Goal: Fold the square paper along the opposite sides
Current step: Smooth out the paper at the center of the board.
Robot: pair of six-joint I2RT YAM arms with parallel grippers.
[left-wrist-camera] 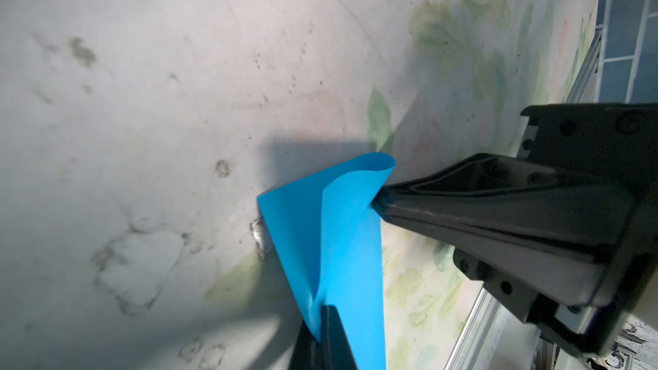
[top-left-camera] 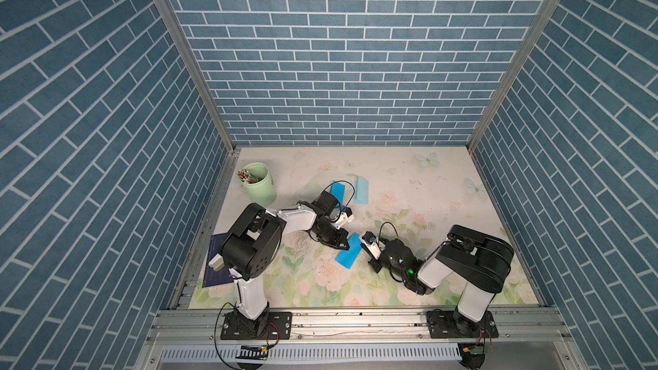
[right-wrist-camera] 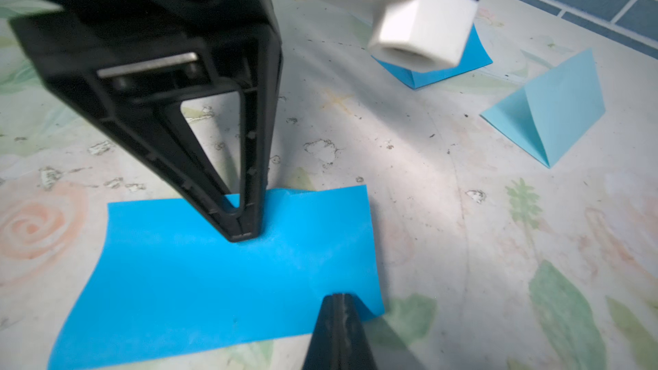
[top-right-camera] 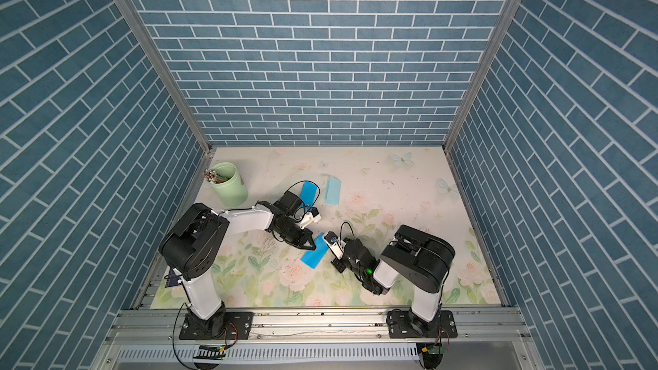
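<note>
Now the bright blue paper [right-wrist-camera: 213,279] lies doubled over on the floral counter [top-left-camera: 427,186], between the two arms in both top views. The left hand [right-wrist-camera: 244,233] is clenched, its tip pressed on the paper's long edge nearest its own arm. The right hand [right-wrist-camera: 340,315] is clenched too, its tip at a slightly curled corner. Whether either pinches a layer I cannot tell. A darker folded sheet [top-left-camera: 338,188] and a pale folded sheet [top-left-camera: 361,190] lie farther back.
</note>
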